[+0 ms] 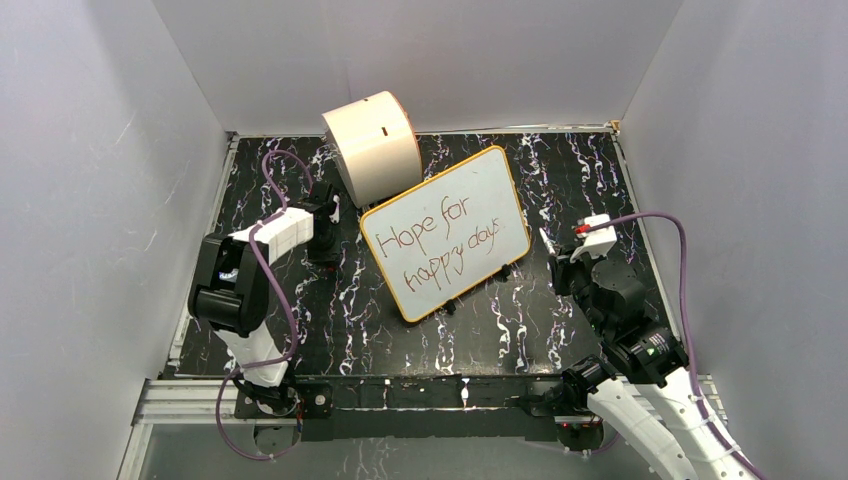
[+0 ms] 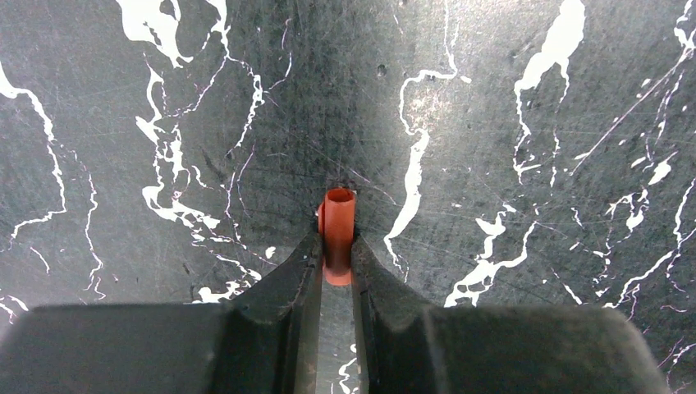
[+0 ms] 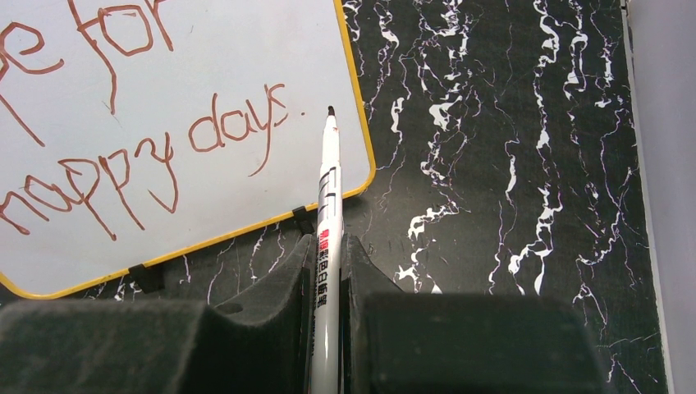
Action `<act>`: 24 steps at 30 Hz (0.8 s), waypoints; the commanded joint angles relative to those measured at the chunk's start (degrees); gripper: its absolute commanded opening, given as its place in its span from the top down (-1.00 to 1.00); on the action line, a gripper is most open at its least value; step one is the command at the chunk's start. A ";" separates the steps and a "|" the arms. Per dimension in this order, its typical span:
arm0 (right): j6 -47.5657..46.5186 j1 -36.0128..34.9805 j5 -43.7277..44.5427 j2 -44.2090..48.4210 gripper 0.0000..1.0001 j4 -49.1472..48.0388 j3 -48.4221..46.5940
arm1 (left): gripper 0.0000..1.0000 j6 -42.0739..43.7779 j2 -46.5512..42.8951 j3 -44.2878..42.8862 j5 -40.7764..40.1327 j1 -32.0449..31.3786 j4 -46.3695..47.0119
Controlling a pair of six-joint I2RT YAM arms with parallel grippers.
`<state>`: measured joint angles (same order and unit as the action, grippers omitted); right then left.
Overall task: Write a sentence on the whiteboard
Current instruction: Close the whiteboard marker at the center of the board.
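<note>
**Lettering done, marker ready for its cap**

The whiteboard [image 1: 482, 188] lies askew mid-desk [image 1: 560, 335], and the sentence [image 1: 440, 245] on it reads "Hope for happy days." in two red-brown lines with a full stop, so the writing looks complete. To the right of the whiteboard, the right hand [image 3: 327, 243] is clamped on the white marker [image 3: 329, 168]. The bare tip points at the board's right rim and appears to be off the surface. To the left of the whiteboard, the left hand [image 2: 336, 246] is pinched on a small orange cap [image 2: 338, 215], open end outward, low over bare desk. Capping seems the step in hand: the next move likely calls for lifting the cap, bringing both hands together away from the whiteboard, and lining up tip and cap mouth on one axis before pressing.
</note>
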<state>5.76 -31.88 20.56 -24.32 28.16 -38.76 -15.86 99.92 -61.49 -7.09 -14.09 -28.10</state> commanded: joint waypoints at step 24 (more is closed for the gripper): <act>0.64 0.08 -24.31 -1.24 1.00 -13.43 0.45 | 1.00 22.16 -38.76 3.51 11.31 -0.60 2.92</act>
<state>5.02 -31.88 3.07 -24.23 21.50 -37.69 -1.50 69.19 -56.62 0.45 -14.13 -26.57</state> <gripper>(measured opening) 0.205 0.130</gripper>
